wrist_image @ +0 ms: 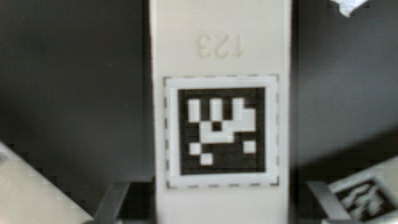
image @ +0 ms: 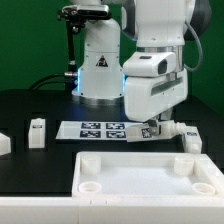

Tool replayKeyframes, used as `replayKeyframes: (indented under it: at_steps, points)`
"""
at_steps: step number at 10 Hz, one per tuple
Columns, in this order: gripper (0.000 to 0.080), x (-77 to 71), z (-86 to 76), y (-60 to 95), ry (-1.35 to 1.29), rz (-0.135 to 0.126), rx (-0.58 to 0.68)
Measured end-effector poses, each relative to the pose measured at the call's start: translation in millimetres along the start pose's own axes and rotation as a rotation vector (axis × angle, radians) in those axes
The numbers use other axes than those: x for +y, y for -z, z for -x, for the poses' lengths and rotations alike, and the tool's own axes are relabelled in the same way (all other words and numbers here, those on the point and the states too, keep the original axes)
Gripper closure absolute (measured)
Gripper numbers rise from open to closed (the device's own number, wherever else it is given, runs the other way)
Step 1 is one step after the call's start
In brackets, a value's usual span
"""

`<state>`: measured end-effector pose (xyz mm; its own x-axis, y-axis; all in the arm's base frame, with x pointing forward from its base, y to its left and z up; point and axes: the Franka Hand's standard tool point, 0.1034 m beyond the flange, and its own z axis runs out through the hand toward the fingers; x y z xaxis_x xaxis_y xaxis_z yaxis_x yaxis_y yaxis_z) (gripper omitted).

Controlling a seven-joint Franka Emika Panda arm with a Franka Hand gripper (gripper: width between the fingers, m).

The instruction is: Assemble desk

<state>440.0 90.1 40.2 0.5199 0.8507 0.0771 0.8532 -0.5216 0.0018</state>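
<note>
Leg (image: pixel 172 128) near-flat, long axis 9-to-3 in exterior view, at 3 o'clock off marker board (image: pixel 95 129). Pinched across its width in part-closed gripper (image: pixel 153 124), tag facing wrist camera. Desk top (image: pixel 140 178) at 6 o'clock from gripper, nearest socket (image: pixel 182 165) about 5 o'clock. Likely needs upending before insertion.

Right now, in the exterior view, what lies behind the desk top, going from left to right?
Cut-off white part → flat-lying leg → marker board → end effector → gripped leg. The pieces at the far right overlap, so I leave them out.
</note>
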Motion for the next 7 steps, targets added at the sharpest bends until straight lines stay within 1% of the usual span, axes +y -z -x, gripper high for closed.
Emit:
replayKeyframes:
  at_steps: [1, 2, 3, 4, 5, 6, 7]
  points:
    - [0.0515, 1.3, 1.5, -1.0, 0.050, 0.001, -0.003]
    - [0.0515, 2.1, 0.6, -0.7, 0.176, 0.023, 0.004]
    - [0.0515, 1.3, 1.3, -1.0, 0.409, 0.076, 0.023]
    - [0.0515, 0.5, 3.3, -1.2, 0.590, 0.085, 0.015]
    - [0.0515, 1.9, 3.3, 0.2, 0.697, 0.106, 0.018]
    - [0.0515, 1.3, 8.4, -0.3, 0.729, 0.112, 0.020]
    - [0.0515, 0.9, 9.6, -0.8, 0.794, 0.111, 0.013]
